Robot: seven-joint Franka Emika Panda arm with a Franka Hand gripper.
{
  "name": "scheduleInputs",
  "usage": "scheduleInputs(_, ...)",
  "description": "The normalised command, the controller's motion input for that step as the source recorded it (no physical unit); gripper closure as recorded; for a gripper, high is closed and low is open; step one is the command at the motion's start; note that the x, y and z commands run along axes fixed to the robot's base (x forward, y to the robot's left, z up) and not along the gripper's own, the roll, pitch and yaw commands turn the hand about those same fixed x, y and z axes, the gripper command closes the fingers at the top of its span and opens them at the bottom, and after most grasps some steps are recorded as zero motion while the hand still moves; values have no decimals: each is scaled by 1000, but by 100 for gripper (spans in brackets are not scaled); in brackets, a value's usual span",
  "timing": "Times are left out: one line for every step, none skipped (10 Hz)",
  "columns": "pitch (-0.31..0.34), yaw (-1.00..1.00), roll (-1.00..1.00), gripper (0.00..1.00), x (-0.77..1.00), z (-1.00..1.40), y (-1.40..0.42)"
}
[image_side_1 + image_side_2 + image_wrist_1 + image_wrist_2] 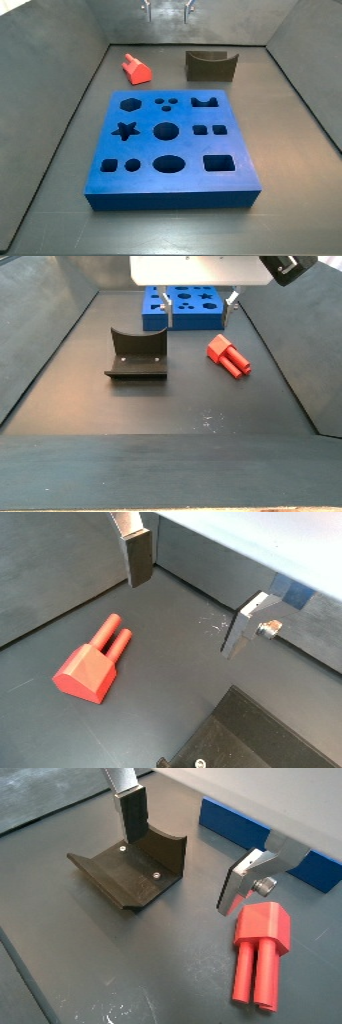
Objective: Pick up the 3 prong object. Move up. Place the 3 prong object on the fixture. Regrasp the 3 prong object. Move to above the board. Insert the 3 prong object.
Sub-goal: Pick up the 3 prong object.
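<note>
So the chunky red-orange plastic 3 prong object (259,954) is seen lying flat on the dark surface (160,406), just off to one side of the spread-open, empty gripper (185,860), prongs pointing away from it.

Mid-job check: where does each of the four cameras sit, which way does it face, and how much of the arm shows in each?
Wrist view: looks down past the open gripper at the 3 prong object on the floor.
Wrist view: same gripper, over the fixture, with the board beyond.
Side view: high at the board's near end; fingertips at the far wall.
Side view: opposite end, fixture nearest; gripper.
All show the 3 prong object.
</note>
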Motion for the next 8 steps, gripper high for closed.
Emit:
scheduleInputs(-214,0,63,0,-411,-106,-234)
scheduleInputs(-369,77,0,0,-349,-257,-214)
scheduleInputs(-334,206,0,0,-374,-271,-317)
scheduleInputs(-377,220,51,0,-543,-263,-363)
scheduleInputs(-360,323,51,0,-497,-254,-334)
scheduleInputs(-311,380,26,0,-466,-280,-314)
scheduleInputs(-274,457,0,0,-420,-320,-263)
scheduleInputs(-280,549,0,0,-334,-311,-237)
